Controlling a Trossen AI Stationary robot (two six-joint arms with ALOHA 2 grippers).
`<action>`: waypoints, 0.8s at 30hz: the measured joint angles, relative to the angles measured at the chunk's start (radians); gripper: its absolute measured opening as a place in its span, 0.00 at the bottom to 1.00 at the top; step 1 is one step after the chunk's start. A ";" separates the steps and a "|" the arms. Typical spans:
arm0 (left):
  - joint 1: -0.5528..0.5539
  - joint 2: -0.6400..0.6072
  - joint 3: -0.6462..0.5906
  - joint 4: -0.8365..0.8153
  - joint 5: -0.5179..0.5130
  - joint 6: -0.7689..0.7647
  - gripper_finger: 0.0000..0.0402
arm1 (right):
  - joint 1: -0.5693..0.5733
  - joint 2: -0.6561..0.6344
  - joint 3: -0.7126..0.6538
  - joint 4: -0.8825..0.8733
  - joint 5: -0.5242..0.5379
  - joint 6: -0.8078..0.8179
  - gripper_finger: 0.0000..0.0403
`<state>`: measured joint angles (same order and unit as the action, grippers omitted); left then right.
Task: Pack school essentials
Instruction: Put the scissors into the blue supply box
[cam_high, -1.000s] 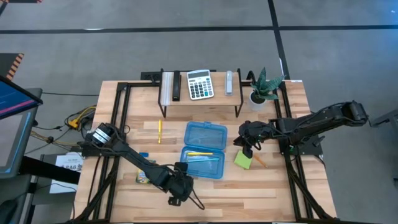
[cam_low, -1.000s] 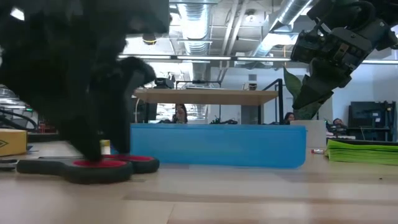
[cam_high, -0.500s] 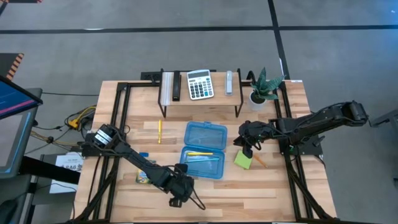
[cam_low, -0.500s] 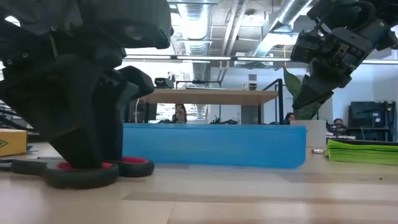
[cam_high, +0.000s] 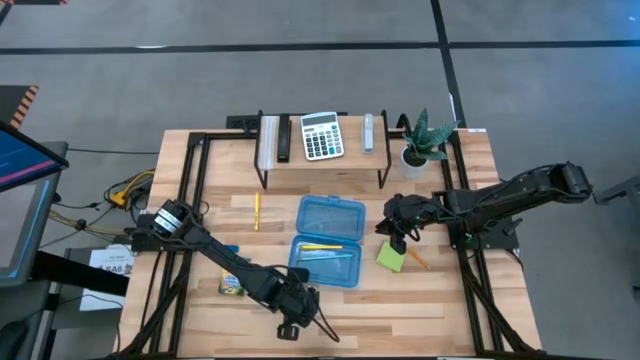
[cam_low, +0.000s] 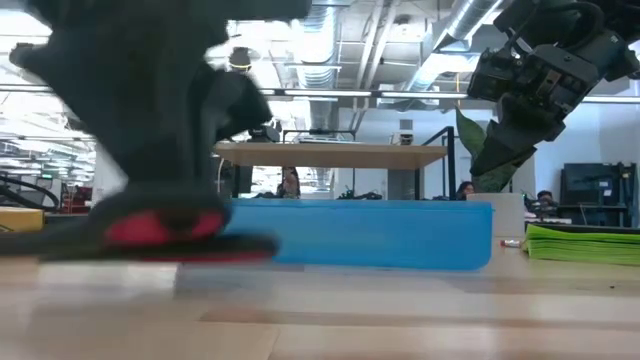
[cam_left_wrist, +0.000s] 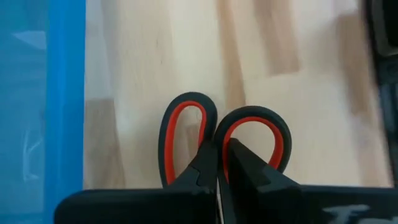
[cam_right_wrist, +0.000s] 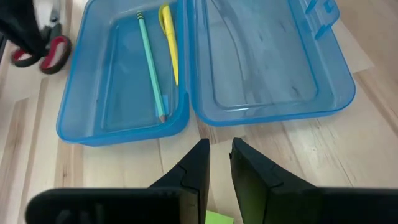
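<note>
The red-handled scissors (cam_left_wrist: 249, 134) are in my left gripper (cam_left_wrist: 219, 163), which is shut on them near the table's front edge (cam_high: 292, 322), in front of the open blue case (cam_high: 328, 240). In the low view the scissors (cam_low: 165, 230) show just above the table. The case's tray holds a teal pencil (cam_right_wrist: 151, 62) and a yellow one (cam_right_wrist: 169, 37). My right gripper (cam_right_wrist: 219, 163) hangs open over the lime-green sticky-note pad (cam_high: 390, 257), with nothing between its fingers. On the table lie a yellow pencil (cam_high: 256, 210), an orange pencil (cam_high: 417, 260) and the crayon box (cam_high: 230, 285). My left gripper pinches the scissors where the two handle loops meet (cam_left_wrist: 215, 124), between its two fingers. The fingers come from above, slanting steeply down. The handle end is off the table; the blades are hidden behind the gripper.
A raised shelf (cam_high: 320, 160) at the far edge carries a calculator (cam_high: 321, 135); a potted plant (cam_high: 420, 140) stands to its right. Black frame rails (cam_high: 190, 200) run along both table sides. Bare wood lies in front of the case.
My left gripper has shut on the scissors' handles and then risen a little, drifting toward the table's near edge and right. The scissors, which lay flat on the table, have come up off it at the handle end.
</note>
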<state>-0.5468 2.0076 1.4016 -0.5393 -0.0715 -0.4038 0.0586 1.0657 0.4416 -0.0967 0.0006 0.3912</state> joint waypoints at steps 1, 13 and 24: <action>0.000 0.000 0.011 -0.012 0.000 0.004 0.01 | 0.000 0.000 0.000 0.000 0.000 0.000 0.22; 0.002 -0.001 0.107 -0.142 -0.033 0.055 0.00 | 0.000 0.000 0.000 -0.001 0.000 -0.005 0.22; 0.102 -0.005 0.244 -0.251 -0.142 0.264 0.00 | 0.000 0.000 0.000 0.008 0.000 -0.003 0.22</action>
<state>-0.4452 2.0029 1.6451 -0.7903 -0.2134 -0.1396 0.0586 1.0657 0.4416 -0.0887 0.0002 0.3883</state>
